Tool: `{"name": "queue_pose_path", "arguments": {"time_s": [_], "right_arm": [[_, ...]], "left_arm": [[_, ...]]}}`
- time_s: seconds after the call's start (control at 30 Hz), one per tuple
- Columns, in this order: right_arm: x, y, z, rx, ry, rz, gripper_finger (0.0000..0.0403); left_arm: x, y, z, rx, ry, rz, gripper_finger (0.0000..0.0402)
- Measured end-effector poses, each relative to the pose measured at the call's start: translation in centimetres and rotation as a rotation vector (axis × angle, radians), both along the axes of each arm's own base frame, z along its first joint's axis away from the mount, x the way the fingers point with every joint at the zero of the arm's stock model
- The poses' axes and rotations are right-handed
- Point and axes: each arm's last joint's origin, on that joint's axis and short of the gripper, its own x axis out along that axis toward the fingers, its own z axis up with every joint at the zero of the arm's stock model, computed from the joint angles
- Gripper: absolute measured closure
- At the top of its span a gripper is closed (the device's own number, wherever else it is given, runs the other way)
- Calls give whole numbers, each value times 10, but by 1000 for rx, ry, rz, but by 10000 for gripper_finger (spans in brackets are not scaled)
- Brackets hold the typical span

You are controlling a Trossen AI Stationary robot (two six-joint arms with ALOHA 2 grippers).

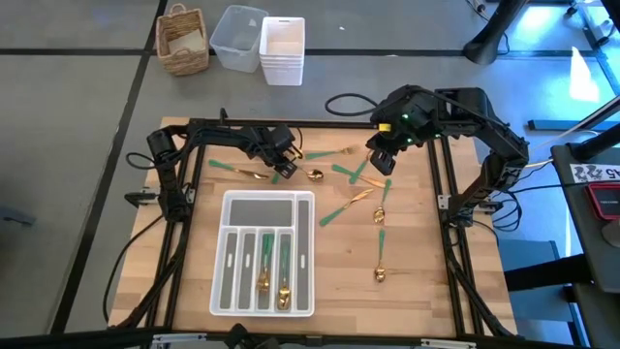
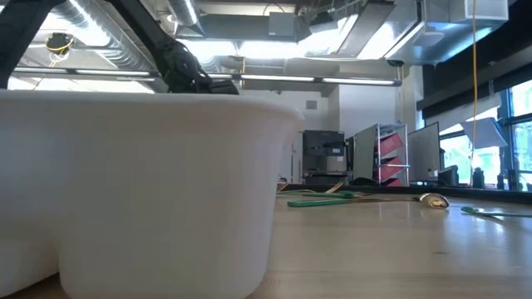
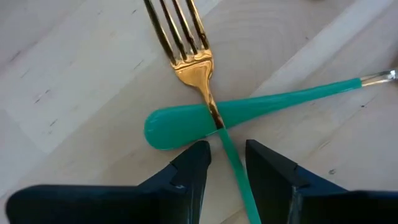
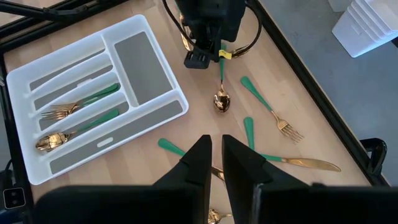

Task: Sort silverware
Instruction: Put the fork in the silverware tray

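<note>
My left gripper (image 1: 281, 163) (image 3: 228, 155) points down at the table's far middle, open. Its fingers stand on either side of the slim green handle (image 3: 231, 152) of a gold-headed fork (image 3: 185, 43), and no touch shows. The fork's neck lies across another piece's broad green handle (image 3: 249, 106). My right gripper (image 1: 380, 163) (image 4: 217, 155) hangs high over the far right, shut with nothing between its fingers. The white organizer tray (image 1: 302, 204) (image 4: 155, 37) holds forks (image 4: 81, 102) and spoons (image 4: 68, 134) in two slots.
Loose silverware lies across the table's far and right parts: a spoon (image 4: 221, 99), a fork (image 4: 277, 118), a knife (image 4: 305, 163), and more (image 1: 381, 262). Black frame rails (image 1: 441, 194) border the table. A basket (image 1: 182, 39) and white bins (image 1: 281, 48) stand beyond the far edge.
</note>
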Motion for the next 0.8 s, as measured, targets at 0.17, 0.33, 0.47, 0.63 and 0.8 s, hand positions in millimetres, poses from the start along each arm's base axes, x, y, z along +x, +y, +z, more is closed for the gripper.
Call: {"name": "queue_pose_path", "arguments": {"time_s": [0.17, 0.33, 0.47, 0.63, 0.8], "right_arm": [[0, 0, 0, 0, 0, 0, 363], [0, 0, 0, 0, 0, 1, 363], [0, 0, 0, 0, 0, 1, 363], [0, 0, 0, 0, 0, 1, 363], [0, 0, 0, 0, 0, 1, 363]], "left_arm": [[-4, -2, -1, -14, 64, -20, 323], [-7, -3, -2, -31, 92, -49, 357], [-8, -4, -2, -34, 102, -68, 386], [-8, -4, -2, -32, 107, -92, 394], [-9, -5, 1, -31, 98, -105, 397]]}}
